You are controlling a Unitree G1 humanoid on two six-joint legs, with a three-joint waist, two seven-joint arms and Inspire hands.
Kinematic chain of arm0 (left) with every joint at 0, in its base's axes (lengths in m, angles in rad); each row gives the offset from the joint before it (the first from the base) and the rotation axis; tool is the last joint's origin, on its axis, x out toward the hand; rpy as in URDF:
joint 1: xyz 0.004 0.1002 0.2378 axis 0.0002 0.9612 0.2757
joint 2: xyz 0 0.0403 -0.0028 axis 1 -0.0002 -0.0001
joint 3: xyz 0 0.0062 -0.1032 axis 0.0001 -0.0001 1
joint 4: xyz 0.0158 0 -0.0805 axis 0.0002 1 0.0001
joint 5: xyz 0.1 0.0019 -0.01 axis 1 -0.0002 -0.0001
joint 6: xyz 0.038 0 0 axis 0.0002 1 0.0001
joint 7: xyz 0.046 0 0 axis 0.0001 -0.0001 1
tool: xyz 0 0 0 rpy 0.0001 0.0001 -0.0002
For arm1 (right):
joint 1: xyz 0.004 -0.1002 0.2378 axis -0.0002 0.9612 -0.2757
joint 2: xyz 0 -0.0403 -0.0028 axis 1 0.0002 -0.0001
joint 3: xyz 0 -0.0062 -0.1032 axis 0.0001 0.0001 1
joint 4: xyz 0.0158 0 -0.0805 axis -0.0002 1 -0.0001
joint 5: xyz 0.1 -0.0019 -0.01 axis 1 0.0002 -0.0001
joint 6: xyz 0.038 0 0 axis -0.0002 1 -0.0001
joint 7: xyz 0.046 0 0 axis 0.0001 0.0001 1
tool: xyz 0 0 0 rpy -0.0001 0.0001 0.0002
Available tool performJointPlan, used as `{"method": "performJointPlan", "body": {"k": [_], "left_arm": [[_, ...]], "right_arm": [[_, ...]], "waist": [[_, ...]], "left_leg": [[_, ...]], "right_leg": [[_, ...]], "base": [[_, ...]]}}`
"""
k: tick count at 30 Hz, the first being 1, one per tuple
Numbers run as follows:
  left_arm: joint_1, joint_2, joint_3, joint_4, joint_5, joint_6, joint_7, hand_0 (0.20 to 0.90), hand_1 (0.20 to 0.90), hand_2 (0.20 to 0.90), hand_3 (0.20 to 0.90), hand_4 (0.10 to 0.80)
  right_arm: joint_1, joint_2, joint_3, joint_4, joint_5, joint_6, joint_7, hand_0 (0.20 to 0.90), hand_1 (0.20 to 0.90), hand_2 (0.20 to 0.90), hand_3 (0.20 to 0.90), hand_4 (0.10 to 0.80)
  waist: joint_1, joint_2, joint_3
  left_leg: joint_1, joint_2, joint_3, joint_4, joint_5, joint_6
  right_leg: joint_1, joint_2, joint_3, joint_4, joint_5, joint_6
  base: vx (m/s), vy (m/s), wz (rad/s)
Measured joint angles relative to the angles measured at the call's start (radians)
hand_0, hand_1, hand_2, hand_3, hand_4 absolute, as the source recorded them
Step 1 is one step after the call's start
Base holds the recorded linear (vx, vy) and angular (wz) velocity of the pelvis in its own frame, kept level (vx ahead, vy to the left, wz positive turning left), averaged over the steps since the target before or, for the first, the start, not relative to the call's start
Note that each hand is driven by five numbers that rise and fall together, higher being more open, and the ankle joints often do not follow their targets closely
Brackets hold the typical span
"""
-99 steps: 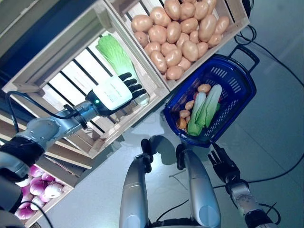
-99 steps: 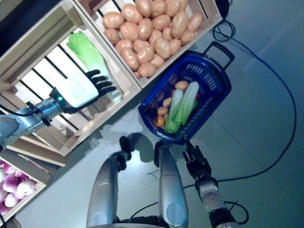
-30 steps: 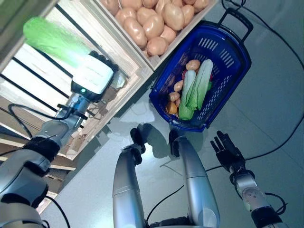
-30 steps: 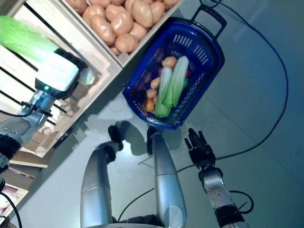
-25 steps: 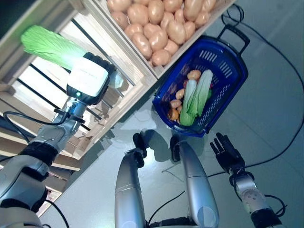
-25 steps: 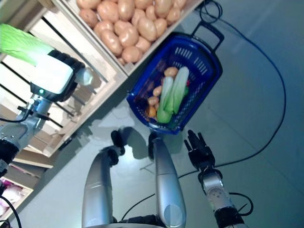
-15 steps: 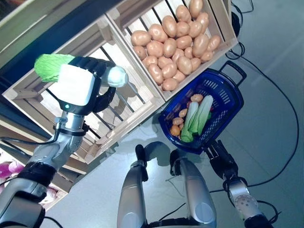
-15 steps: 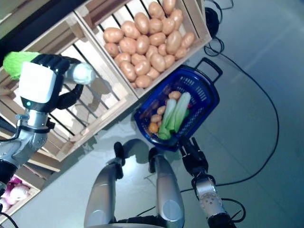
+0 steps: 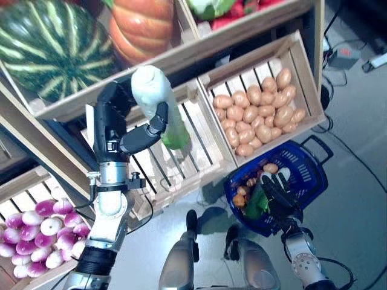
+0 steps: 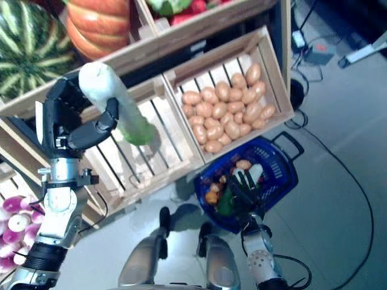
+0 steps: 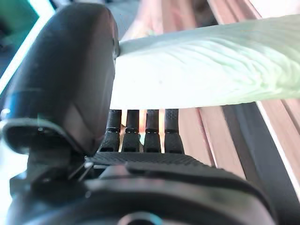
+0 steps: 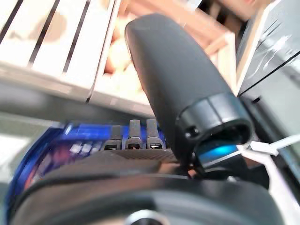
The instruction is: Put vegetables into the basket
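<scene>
Left hand lifts a cabbage clear of the crates; basket waits on the floor.

The left hand (image 9: 124, 130) has its fingers and thumb curled round a long pale green cabbage (image 9: 158, 103), held up in front of an empty slatted crate (image 9: 181, 158). The blue basket (image 9: 314, 181) stands on the floor just below the corner of the potato crate (image 9: 260, 112), already holding greens and potatoes. The right hand (image 9: 279, 194) hovers over the basket's near rim, fingers straight and spread, holding nothing.
</scene>
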Motion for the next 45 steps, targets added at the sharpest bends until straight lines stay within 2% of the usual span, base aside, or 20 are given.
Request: {"method": "performJointPlan", "body": {"k": [1, 4, 6, 9, 13, 20, 24, 29, 35, 36, 39, 45], "left_arm": [[0.015, -0.017, -0.019, -0.009, -0.079, 0.017, -0.050, 0.300, 0.300, 0.300, 0.300, 0.400], [0.048, -0.025, -0.050, -0.014, -0.157, 0.069, -0.120, 0.300, 0.300, 0.300, 0.300, 0.400], [0.075, -0.025, -0.053, -0.015, -0.197, 0.134, -0.169, 0.300, 0.300, 0.300, 0.300, 0.400], [0.087, -0.024, -0.055, -0.015, -0.211, 0.204, -0.205, 0.300, 0.300, 0.300, 0.300, 0.400], [0.100, -0.021, -0.058, -0.014, -0.226, 0.315, -0.248, 0.300, 0.300, 0.300, 0.300, 0.400], [0.100, 0.029, -0.122, -0.014, -0.205, 0.418, -0.294, 0.300, 0.300, 0.300, 0.300, 0.400], [0.100, 0.038, -0.144, -0.014, -0.190, 0.443, -0.305, 0.300, 0.300, 0.300, 0.300, 0.400], [0.100, 0.057, -0.157, -0.014, -0.184, 0.455, -0.305, 0.300, 0.300, 0.300, 0.300, 0.400], [0.099, 0.059, -0.165, -0.014, -0.184, 0.455, -0.304, 0.300, 0.300, 0.300, 0.300, 0.400], [0.099, 0.076, -0.178, -0.013, -0.184, 0.455, -0.305, 0.300, 0.300, 0.300, 0.300, 0.400], [0.100, 0.099, -0.200, -0.013, -0.186, 0.455, -0.306, 0.300, 0.300, 0.300, 0.300, 0.400], [0.100, 0.105, -0.205, -0.013, -0.186, 0.455, -0.306, 0.300, 0.300, 0.300, 0.300, 0.400]], "right_arm": [[-0.001, 0.005, 0.001, 0.000, -0.020, -0.001, 0.006, 0.900, 0.900, 0.900, 0.900, 0.800], [0.013, 0.003, 0.002, -0.007, -0.079, 0.000, 0.033, 0.900, 0.900, 0.900, 0.900, 0.800], [0.014, -0.017, 0.001, -0.025, -0.119, 0.008, 0.081, 0.900, 0.900, 0.900, 0.900, 0.800], [0.011, -0.058, -0.013, -0.070, -0.168, 0.024, 0.148, 0.900, 0.900, 0.900, 0.900, 0.800], [-0.012, -0.160, -0.023, -0.151, -0.249, 0.080, 0.247, 0.900, 0.900, 0.900, 0.900, 0.800], [-0.075, -0.236, -0.027, -0.236, -0.312, 0.137, 0.329, 0.900, 0.900, 0.900, 0.900, 0.800], [-0.087, -0.264, -0.023, -0.256, -0.312, 0.171, 0.356, 0.900, 0.900, 0.900, 0.900, 0.800], [-0.098, -0.305, -0.003, -0.288, -0.318, 0.257, 0.413, 0.900, 0.900, 0.900, 0.900, 0.800], [-0.122, -0.343, 0.095, -0.290, -0.318, 0.390, 0.526, 0.900, 0.900, 0.900, 0.900, 0.800], [-0.125, -0.351, 0.103, -0.290, -0.318, 0.412, 0.543, 0.900, 0.900, 0.900, 0.900, 0.800], [-0.128, -0.383, 0.108, -0.287, -0.318, 0.443, 0.576, 0.900, 0.900, 0.900, 0.900, 0.800], [-0.140, -0.383, 0.117, -0.276, -0.316, 0.467, 0.587, 0.900, 0.900, 0.900, 0.900, 0.800]], "waist": [[0.001, -0.002, -0.027], [0.000, -0.003, -0.083], [0.001, -0.005, -0.107], [0.002, -0.008, -0.132], [0.004, -0.012, -0.139], [0.001, -0.029, -0.154], [0.004, -0.030, -0.162], [0.005, -0.035, -0.167], [0.009, -0.044, -0.172], [0.011, -0.044, -0.172], [0.017, -0.046, -0.176], [0.021, -0.056, -0.209]], "left_leg": [[0.025, -0.001, -0.003, -0.020, 0.000, 0.000], [0.056, -0.005, -0.016, -0.049, 0.000, 0.001], [0.094, -0.004, -0.020, -0.072, 0.000, 0.001], [0.109, -0.003, -0.021, -0.086, -0.002, 0.003], [0.141, -0.006, -0.021, -0.107, -0.002, 0.007], [0.178, -0.019, -0.021, -0.124, -0.006, 0.020], [0.183, -0.023, -0.021, -0.124, -0.009, 0.024], [0.183, -0.024, -0.022, -0.125, -0.008, 0.025], [0.194, -0.024, -0.023, -0.125, -0.008, 0.025], [0.196, -0.024, -0.024, -0.125, -0.008, 0.025], [0.197, -0.024, -0.024, -0.125, -0.008, 0.025], [0.196, -0.026, -0.026, -0.125, -0.008, 0.026]], "right_leg": [[0.027, 0.004, -0.001, -0.025, 0.003, 0.004], [0.071, 0.012, -0.005, -0.076, 0.013, 0.011], [0.123, 0.017, -0.012, -0.127, 0.026, 0.017], [0.155, 0.021, -0.023, -0.175, 0.040, 0.022], [0.216, 0.028, -0.025, -0.258, 0.077, 0.033], [0.292, 0.032, -0.022, -0.360, 0.122, 0.047], [0.310, 0.032, -0.022, -0.386, 0.135, 0.049], [0.311, 0.032, -0.022, -0.386, 0.138, 0.050], [0.323, 0.032, -0.022, -0.387, 0.139, 0.050], [0.326, 0.032, -0.023, -0.388, 0.139, 0.050], [0.327, 0.032, -0.023, -0.388, 0.140, 0.051], [0.328, 0.032, -0.023, -0.392, 0.140, 0.051]], "base": [[0.090, -0.042, 0.03], [0.114, -0.033, 0.06], [0.128, -0.016, 0.05], [0.103, -0.006, 0.09], [0.070, 0.005, 0.00], [0.031, 0.012, -0.01], [0.000, 0.000, 0.00], [0.000, 0.000, 0.00], [0.000, 0.000, 0.00], [0.000, 0.000, 0.00], [0.000, 0.000, 0.00], [0.000, 0.000, 0.00]]}}
